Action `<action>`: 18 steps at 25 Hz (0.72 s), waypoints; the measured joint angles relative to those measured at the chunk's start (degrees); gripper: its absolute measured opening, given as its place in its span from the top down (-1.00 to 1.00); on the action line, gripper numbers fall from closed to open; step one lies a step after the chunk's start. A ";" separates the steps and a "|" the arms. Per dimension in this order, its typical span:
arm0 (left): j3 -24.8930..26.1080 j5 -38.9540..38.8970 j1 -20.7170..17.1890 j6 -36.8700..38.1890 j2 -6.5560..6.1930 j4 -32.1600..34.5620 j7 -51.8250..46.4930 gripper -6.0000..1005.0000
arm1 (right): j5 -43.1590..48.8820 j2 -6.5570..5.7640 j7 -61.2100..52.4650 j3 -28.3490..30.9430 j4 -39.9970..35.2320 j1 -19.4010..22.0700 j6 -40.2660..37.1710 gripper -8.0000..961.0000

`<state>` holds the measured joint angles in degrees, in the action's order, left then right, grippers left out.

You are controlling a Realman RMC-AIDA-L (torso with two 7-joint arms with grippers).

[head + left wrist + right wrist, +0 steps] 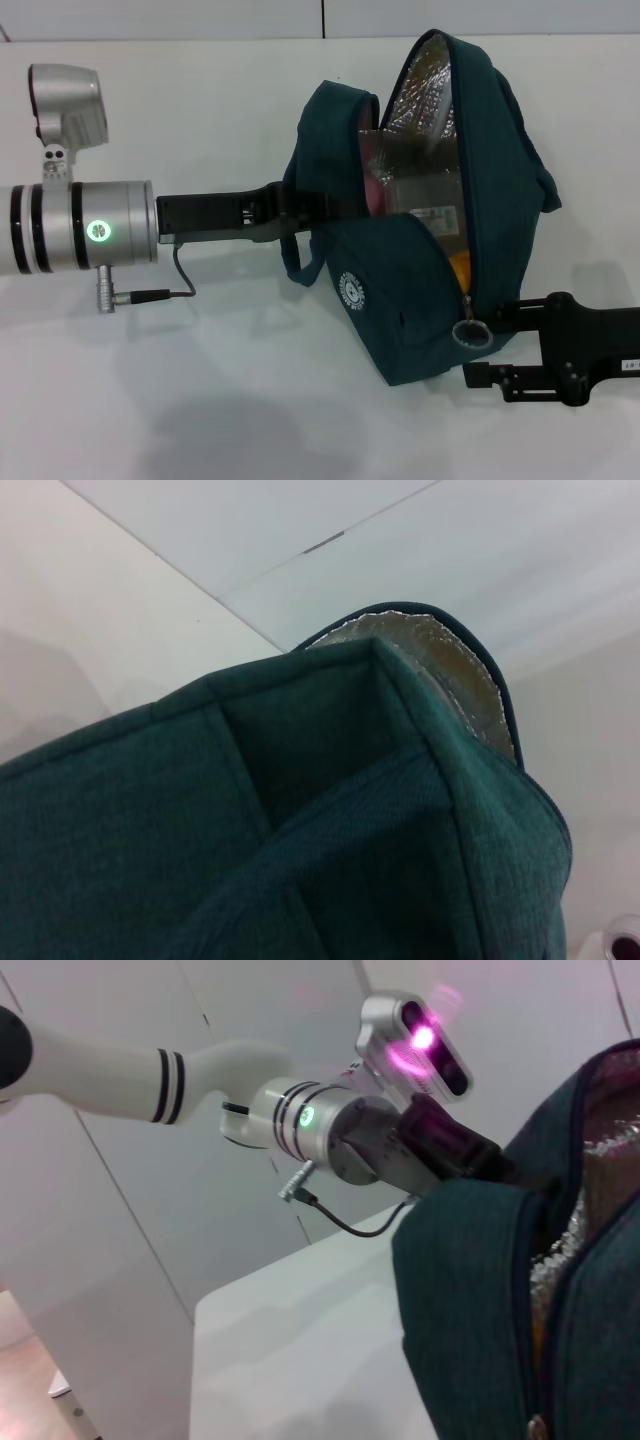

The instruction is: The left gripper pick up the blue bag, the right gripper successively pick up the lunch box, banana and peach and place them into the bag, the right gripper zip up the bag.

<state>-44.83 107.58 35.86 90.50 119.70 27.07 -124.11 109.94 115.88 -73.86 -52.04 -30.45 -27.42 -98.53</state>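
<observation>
I saw the left tool (283, 213) clenched on the bag (420, 290) from 9 o'clock, bag resting on the table (200, 380), mouth open. Right tool (492, 348) at the zipper pull (470, 333), 5 o'clock; grip unclear.

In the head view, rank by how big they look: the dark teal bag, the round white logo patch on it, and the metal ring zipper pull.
1. Dark teal fabric bag
2. Round white logo patch
3. Metal ring zipper pull, about the patch's size, so their order is unsure.
</observation>
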 joint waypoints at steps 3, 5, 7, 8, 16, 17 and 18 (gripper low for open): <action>0.00 0.00 -0.04 0.02 0.00 0.00 0.00 0.87 | -0.02 -0.01 -0.22 0.00 0.38 -0.09 0.89 -0.29; 0.00 0.00 -0.06 0.02 0.00 0.00 0.00 0.87 | -0.06 -0.02 -0.29 0.00 0.52 -0.09 1.19 -0.04; 0.01 0.00 -0.07 0.03 0.00 0.00 0.00 0.87 | -0.09 -0.03 -0.33 0.00 0.59 -0.09 1.36 -0.02; 0.01 0.00 -0.07 0.02 0.00 -0.05 0.00 0.87 | -0.09 -0.04 -0.34 0.00 0.65 -0.09 1.52 -0.01; -0.01 0.00 -0.12 0.02 0.00 -0.49 0.00 0.87 | -1.52 0.10 -0.21 0.02 0.84 0.31 3.30 0.09; -0.03 -0.01 -0.18 0.02 0.00 -0.50 0.00 0.86 | -1.54 0.10 -0.19 0.00 0.92 0.28 3.54 0.16; -0.05 0.00 -0.22 0.02 0.00 -0.51 0.00 0.86 | -1.55 0.11 -0.16 -0.02 1.12 0.19 3.89 0.24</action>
<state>-44.87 107.58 35.65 90.53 119.70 26.56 -124.11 108.39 115.99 -74.02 -52.06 -29.33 -27.23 -94.64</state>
